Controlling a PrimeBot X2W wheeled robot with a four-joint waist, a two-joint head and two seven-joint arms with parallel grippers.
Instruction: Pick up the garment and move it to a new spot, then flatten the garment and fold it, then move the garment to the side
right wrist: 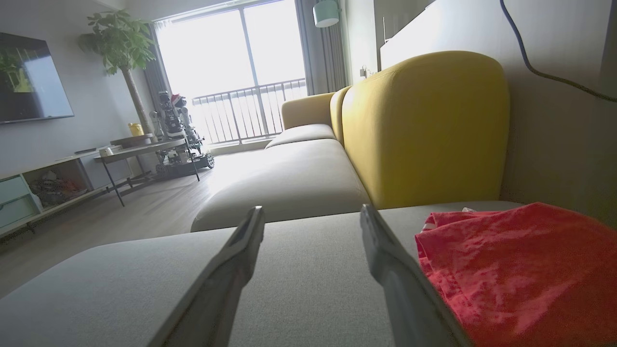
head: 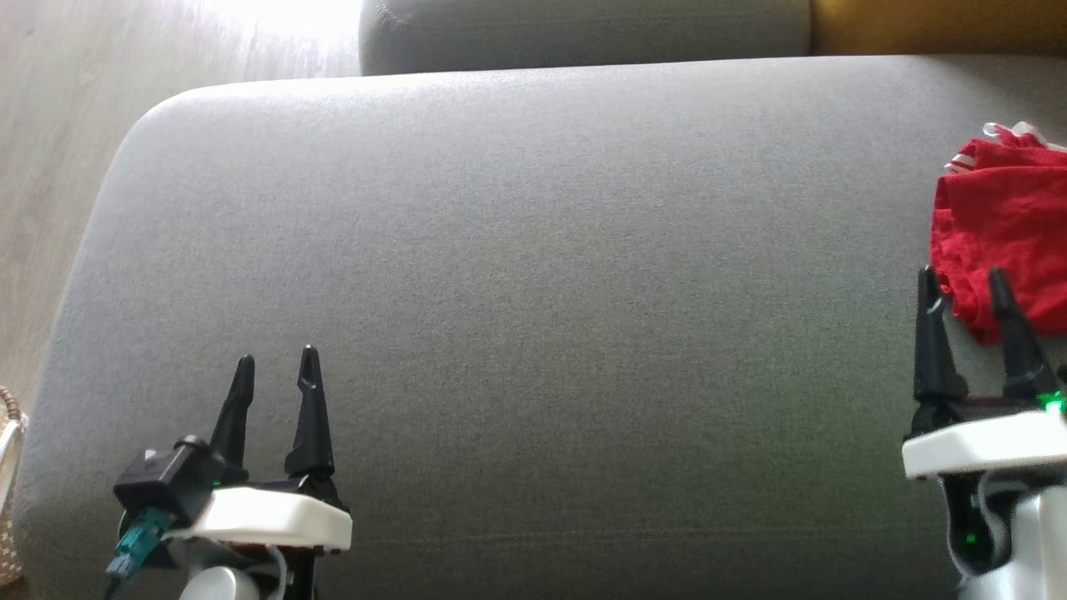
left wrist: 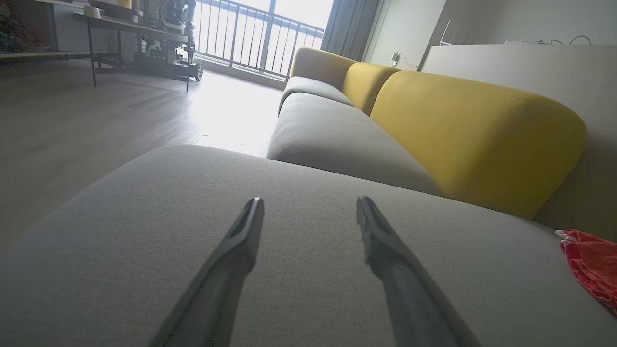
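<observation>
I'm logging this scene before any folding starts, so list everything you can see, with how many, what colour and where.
Near seat cushion: one, grey, beneath both claws.
Far seat cushions: two, grey, beyond the near one.
Garment: one, red with white trim, bunched at the near cushion's right edge.
Backrest sections: three, yellow, along the sofa's back.
Floor: one, pale wood, left of the sofa.
Table: one, dark, across the room near the window.
Television: one, dark, on the wall.
Plant: one, green, by the window.
Left claw: one, black, open, over the cushion's left part.
Right claw: one, black, open, beside the garment, holding nothing.
</observation>
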